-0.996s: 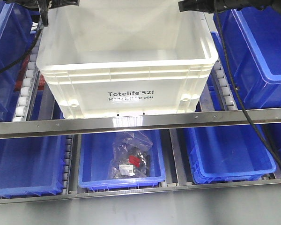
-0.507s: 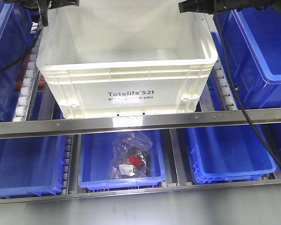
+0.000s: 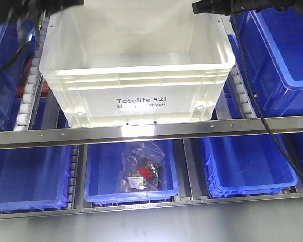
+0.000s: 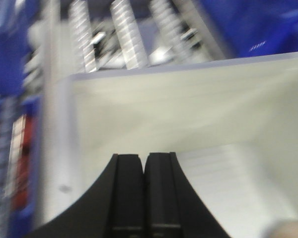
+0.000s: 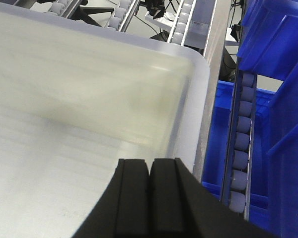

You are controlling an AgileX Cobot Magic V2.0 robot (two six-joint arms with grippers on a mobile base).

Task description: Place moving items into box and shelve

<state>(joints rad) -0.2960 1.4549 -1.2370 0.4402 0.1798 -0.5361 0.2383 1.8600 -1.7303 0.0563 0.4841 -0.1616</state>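
Left tool [image 4: 144,193]: fingers pressed flat together, nothing held, hanging over the left side of the box [image 3: 136,70]; wrist view heavily blurred. Right tool [image 5: 150,198]: fingers likewise closed against each other, empty, poised above the box's right wall near its far right corner.

Box itself: white tote, long axis running left to right, seated on the roller rails [image 3: 26,96] of the upper shelf level, printed face toward the near side, just behind the steel crossbar [image 3: 151,132]. Interior reads bare in the exterior and right wrist views; a faint pale lump at the lower right edge of the left wrist view, too blurred to name as a moving item.

Blue bins [image 3: 272,65] flanking on both sides and below; middle lower bin [image 3: 93,176] holding a clear bag [image 3: 140,166]. Box lying directly below and between both tools, neither clearly nearer.
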